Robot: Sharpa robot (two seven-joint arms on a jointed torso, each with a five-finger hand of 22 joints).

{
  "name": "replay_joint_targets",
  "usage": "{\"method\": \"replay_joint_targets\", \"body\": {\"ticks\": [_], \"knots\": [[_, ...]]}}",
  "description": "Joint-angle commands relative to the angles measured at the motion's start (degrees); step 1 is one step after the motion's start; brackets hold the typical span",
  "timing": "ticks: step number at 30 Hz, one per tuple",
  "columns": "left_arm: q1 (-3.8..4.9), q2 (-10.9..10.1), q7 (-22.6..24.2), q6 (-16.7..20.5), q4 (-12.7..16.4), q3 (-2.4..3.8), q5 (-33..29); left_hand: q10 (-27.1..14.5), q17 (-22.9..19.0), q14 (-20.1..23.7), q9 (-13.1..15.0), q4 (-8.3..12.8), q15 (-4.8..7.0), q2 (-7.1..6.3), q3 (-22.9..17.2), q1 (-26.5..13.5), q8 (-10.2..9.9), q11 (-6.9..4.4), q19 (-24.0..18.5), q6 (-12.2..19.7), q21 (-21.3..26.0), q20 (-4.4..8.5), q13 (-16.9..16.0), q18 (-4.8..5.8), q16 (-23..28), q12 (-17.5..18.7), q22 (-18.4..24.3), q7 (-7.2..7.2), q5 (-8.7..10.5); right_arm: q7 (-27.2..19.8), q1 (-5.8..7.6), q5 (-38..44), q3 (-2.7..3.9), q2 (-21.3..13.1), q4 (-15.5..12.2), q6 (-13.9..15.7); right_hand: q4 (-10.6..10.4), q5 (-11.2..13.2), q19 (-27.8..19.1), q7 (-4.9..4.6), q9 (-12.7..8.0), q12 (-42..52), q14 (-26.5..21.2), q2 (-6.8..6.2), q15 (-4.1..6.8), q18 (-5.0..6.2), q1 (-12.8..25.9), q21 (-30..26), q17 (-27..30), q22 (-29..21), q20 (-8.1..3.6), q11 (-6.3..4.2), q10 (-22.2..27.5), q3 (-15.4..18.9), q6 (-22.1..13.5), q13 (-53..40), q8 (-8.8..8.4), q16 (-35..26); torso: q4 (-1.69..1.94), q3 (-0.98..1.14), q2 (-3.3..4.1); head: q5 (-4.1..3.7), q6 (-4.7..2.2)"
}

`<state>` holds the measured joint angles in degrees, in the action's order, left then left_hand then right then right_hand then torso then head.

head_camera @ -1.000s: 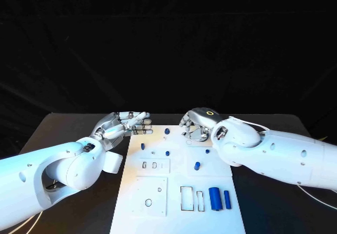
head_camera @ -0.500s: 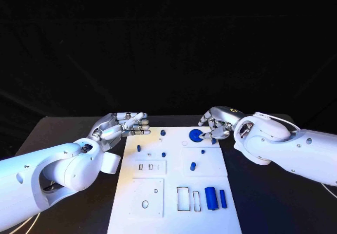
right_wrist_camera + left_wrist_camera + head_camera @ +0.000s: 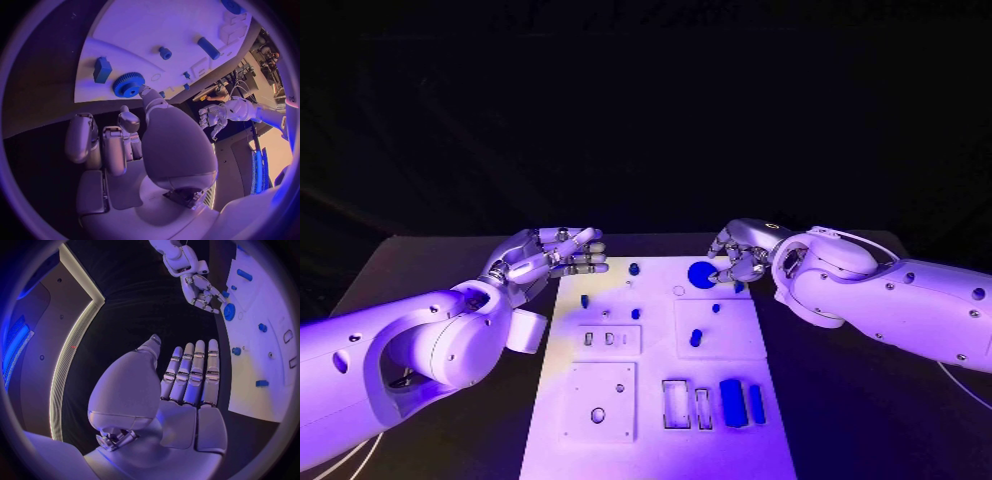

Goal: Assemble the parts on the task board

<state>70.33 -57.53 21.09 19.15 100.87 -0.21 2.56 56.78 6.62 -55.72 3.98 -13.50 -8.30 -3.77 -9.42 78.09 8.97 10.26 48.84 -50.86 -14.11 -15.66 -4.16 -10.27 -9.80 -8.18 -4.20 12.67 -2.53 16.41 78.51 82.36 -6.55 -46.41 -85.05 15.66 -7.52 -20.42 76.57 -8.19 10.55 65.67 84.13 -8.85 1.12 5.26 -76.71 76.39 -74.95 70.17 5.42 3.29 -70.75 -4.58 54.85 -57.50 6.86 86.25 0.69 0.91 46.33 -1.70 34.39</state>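
The white task board point(image 3: 661, 440) lies lengthwise in the middle of the table. A blue gear point(image 3: 701, 274) sits flat on its far right part. My right hand point(image 3: 740, 258) hovers just right of the gear with its fingers loosely bent and nothing in them. In the right wrist view its thumb tip reaches the rim of the gear point(image 3: 128, 84). At the board's far left corner my left hand point(image 3: 553, 255) holds nothing, its fingers point(image 3: 190, 372) stretched side by side. The left wrist view shows the right hand point(image 3: 200, 290) beside the gear point(image 3: 229, 311).
Small blue pegs point(image 3: 635, 268) point(image 3: 584, 300) point(image 3: 717, 308) point(image 3: 695, 338) stand on the board's far half. Two blue bars point(image 3: 733, 402) point(image 3: 756, 403) lie near its front right, beside two empty slots point(image 3: 678, 404). Black table surrounds the board.
My right hand has drawn back to the right off the board's far end, uncovering the blue gear that now lies there alone. The left hand has stayed put.
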Motion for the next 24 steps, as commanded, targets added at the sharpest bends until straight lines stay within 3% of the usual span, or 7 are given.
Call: {"method": "replay_joint_targets", "body": {"ticks": [1,24], "knots": [[0.07,0.14,0.24,-1.15,0.11,0.05,-0.16,0.15,-0.05,0.07,-0.08,0.08,-0.37,0.06,0.31,0.65,-0.27,0.35,0.33,-0.04,0.21,-0.25,0.08,-0.30,0.38,0.20,0.05,0.77,-0.26,0.08,-0.23,-0.11,-0.05,0.81,1.05,-1.47,-0.18,-0.36,0.51,-0.11,0.10,0.47,4.34,-0.14,-0.41,-0.74,-0.67,0.25,-7.73,0.13,0.11,0.12,-0.43,0.12,-0.38,-0.30,0.37,0.28,0.01,0.02,0.01,0.02,0.16],[0.07,0.14,-0.01,-1.22,0.03,0.05,-0.16,0.22,-0.03,0.00,-0.07,0.09,-0.36,0.17,0.37,0.76,-0.31,0.34,0.36,-0.10,0.25,-0.26,0.07,-0.31,0.45,0.27,0.08,0.75,-0.26,0.06,-0.95,-0.18,-0.19,3.60,3.87,-2.69,-1.11,-0.84,0.54,-0.18,0.35,1.94,4.42,0.35,-0.53,-0.74,-1.07,0.25,-8.23,0.33,0.22,0.21,-0.73,0.46,-0.43,-1.99,0.81,0.57,-0.03,0.05,0.01,0.18,0.50]]}}
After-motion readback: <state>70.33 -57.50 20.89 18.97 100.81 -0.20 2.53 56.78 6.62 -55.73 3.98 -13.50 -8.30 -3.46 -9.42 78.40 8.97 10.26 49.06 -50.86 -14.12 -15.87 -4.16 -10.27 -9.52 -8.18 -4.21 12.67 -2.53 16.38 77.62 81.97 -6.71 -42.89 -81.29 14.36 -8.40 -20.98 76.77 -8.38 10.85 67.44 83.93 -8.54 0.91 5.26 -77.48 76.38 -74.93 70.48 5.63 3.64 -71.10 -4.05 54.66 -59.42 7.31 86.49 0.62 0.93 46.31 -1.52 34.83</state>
